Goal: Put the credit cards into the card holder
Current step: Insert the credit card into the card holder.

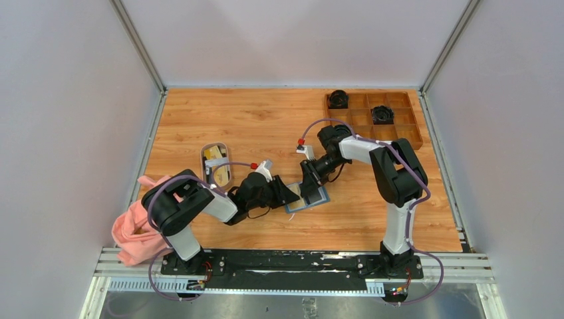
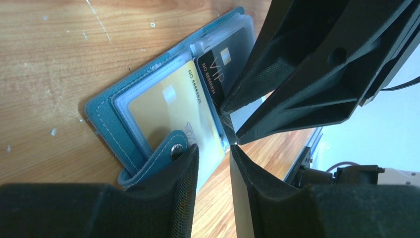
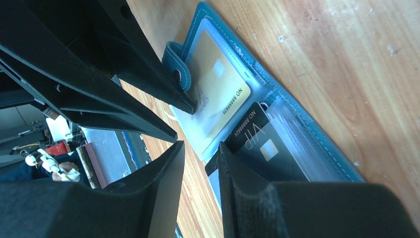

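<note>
Card holder (image 1: 320, 201) lies open and flat on the bench (image 1: 266, 119), middle of the overhead frame, with both arms bent in low over it from either side. The wrist views add what the overhead view hides: a yellow card (image 2: 163, 104) in a clear pocket and a black card (image 2: 223, 64) partly under the next one. Left hand (image 2: 214, 148) is part open, one fingertip down beside the snap strap (image 2: 166, 154), clamping nothing. Right hand (image 3: 201, 148) is narrowed, the black card's corner between its fingers. Gripped or not, can't tell.
</note>
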`<state>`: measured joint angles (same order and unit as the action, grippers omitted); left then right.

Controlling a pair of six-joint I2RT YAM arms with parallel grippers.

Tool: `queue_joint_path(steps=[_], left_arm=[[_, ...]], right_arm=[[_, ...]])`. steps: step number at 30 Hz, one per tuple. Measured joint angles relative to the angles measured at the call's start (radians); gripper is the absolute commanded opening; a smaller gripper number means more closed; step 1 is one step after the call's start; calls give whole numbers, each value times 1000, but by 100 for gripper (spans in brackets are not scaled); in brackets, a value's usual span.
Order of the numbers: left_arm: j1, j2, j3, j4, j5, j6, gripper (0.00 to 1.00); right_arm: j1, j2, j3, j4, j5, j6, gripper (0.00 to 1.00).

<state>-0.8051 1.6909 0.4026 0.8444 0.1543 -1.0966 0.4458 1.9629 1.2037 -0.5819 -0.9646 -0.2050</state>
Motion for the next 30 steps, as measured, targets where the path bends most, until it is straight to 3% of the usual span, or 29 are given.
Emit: queue_joint_path(steps=[18, 30], left_arm=[[3, -169, -59, -67, -14, 40, 37], [3, -164, -60, -144, -19, 50, 39]], right_arm=[[11, 17, 0, -7, 0, 0, 32], [11, 24, 10, -17, 7, 1, 32]])
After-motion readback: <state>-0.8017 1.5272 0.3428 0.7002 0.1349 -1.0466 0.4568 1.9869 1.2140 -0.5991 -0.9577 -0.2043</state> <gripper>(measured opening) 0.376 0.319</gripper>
